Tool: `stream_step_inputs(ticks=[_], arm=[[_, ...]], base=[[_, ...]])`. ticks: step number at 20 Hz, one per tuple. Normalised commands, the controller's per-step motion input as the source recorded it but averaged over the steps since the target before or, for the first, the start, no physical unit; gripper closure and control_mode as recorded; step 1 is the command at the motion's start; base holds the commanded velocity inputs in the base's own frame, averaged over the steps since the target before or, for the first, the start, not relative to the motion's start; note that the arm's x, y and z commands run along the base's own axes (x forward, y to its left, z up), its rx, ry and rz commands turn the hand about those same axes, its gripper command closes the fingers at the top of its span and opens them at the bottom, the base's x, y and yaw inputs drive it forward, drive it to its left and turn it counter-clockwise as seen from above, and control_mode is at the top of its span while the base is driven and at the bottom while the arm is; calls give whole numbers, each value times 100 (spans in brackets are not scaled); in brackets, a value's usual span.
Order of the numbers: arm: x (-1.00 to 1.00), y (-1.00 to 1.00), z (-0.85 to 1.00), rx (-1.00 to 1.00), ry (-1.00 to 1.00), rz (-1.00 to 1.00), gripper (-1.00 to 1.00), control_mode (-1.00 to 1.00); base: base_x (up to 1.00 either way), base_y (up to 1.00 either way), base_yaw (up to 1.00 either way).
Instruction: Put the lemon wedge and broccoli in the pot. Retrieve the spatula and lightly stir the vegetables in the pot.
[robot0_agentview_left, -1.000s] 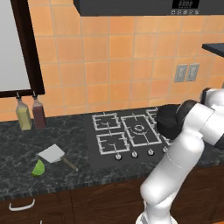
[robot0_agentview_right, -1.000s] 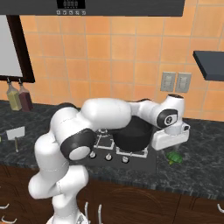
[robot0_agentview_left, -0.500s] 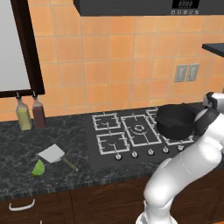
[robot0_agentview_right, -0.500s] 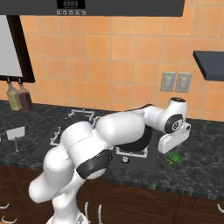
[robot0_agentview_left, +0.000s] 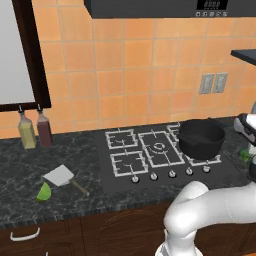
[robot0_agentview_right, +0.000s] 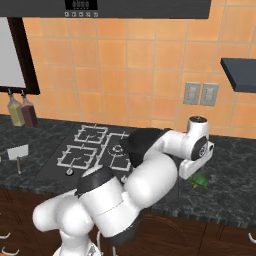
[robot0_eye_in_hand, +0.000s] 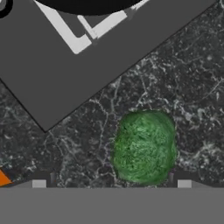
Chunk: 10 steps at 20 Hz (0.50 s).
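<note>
Gripper (robot0_eye_in_hand: 111, 183) now swung past the pot (robot0_agentview_left: 201, 138), jaws spread, empty | broccoli (robot0_eye_in_hand: 144, 146) lies beneath us beside the pot | we judge grasp next

Kitchen counter with a stovetop.
Two bottles (robot0_agentview_left: 35, 131) stood left of the stovetop (robot0_agentview_left: 150, 155) on a dark speckled counter (robot0_agentview_left: 30, 172).

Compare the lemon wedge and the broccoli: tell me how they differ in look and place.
The lemon wedge is a smooth, yellow-green curved slice; the broccoli is a darker green, rough, rounded lump. The lemon wedge lies on the counter left of the stove, beside the spatula; the broccoli lies on the counter right of the stove, below the open gripper. Both sit on the dark counter, outside the pot.
</note>
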Motion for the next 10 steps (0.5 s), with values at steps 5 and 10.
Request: stream_step_inputs(ticks=[5, 10], arm=[[-17, 14, -51, -18, -19, 0, -100, -100], [0, -13, -20, -6, -24, 0, -100, -100]], base=[[0, 0, 0], [0, 0, 0]])
